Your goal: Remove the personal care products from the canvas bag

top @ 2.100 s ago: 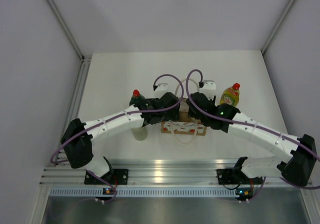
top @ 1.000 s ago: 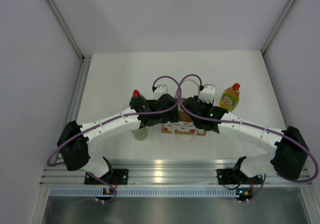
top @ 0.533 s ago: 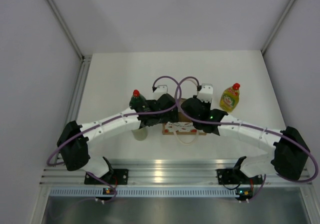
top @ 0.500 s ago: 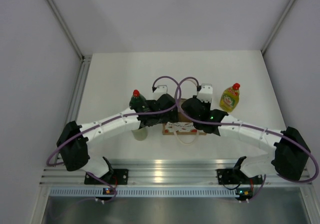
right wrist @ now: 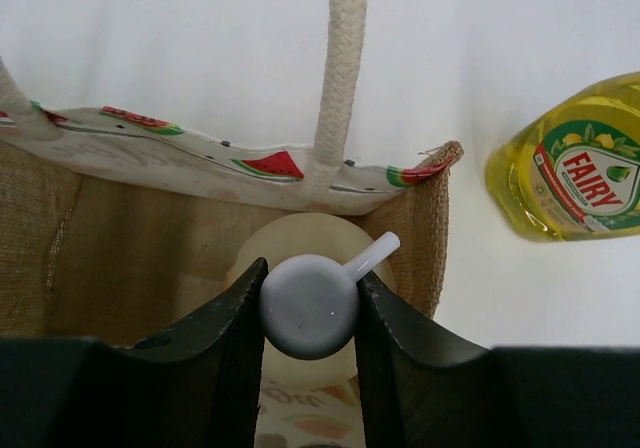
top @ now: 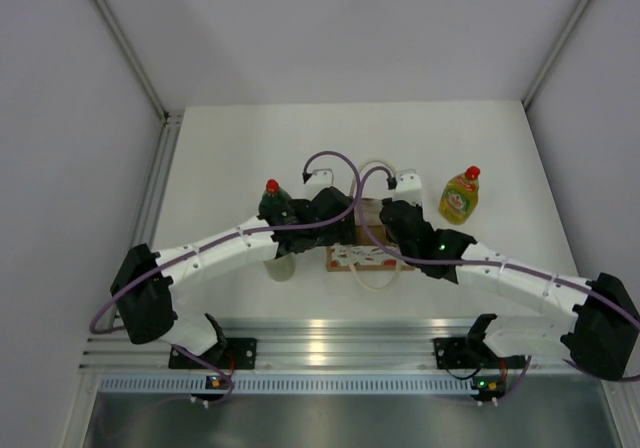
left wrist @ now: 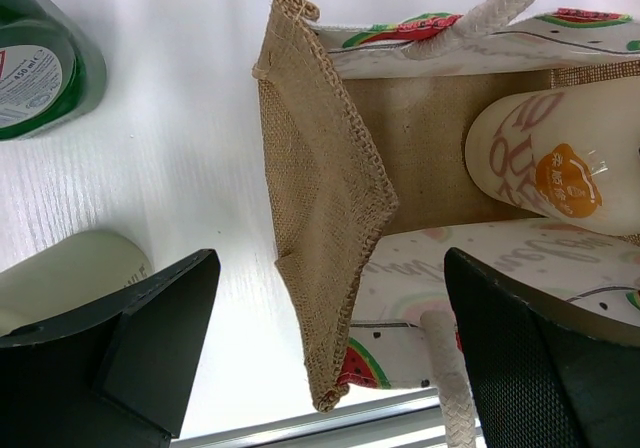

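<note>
The canvas bag stands at mid-table, tan burlap with a white watermelon-print rim and rope handles. My right gripper reaches into its right end and is shut on the white pump head of the cream bottle, which stands inside the bag. My left gripper is wide open and straddles the bag's left end wall without touching it; the cream bottle shows inside. The yellow bottle stands right of the bag. The dark green bottle and the pale cylindrical bottle stand to its left.
Both arms arch inward over the bag, with purple cables looping above it. The aluminium rail runs along the near edge. White walls enclose the table on three sides. The yellow bottle stands close to the bag's right wall.
My right arm has lowered and drawn toward the near edge, its wrist staying over the bag's right end. My left arm has barely moved.
</note>
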Motion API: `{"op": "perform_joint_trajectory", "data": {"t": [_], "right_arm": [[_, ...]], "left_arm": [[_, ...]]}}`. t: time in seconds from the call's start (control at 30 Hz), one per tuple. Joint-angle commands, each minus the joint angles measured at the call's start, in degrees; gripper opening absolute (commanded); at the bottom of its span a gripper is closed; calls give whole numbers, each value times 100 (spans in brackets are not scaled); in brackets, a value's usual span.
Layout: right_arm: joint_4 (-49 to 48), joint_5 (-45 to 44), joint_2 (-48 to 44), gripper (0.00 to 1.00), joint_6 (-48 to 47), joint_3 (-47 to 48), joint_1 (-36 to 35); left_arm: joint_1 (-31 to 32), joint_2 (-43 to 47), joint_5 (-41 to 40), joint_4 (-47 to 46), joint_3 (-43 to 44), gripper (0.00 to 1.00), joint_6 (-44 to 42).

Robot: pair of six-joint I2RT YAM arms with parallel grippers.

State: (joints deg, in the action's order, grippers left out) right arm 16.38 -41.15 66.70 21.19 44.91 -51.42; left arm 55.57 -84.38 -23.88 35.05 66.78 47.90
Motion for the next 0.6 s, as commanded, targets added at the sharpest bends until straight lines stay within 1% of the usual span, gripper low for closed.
{"op": "perform_joint_trajectory", "data": {"t": [0.0,0.27,0.5,0.57], "right_arm": [[-996,36,-394,0,-510,150,97],[-1251,335,-509,0,-897,150,228],[-1585,835,-596,0,-941,-218,492],[-1891,941,-666,0,-950,-341,536]], "left_arm": [[24,229,-170,-218,63,98,-35],[24,326,-301,-218,72,98,-79],[24,290,-310,-218,107,98,-105],[24,282,-302,-218,98,98,-97]]}}
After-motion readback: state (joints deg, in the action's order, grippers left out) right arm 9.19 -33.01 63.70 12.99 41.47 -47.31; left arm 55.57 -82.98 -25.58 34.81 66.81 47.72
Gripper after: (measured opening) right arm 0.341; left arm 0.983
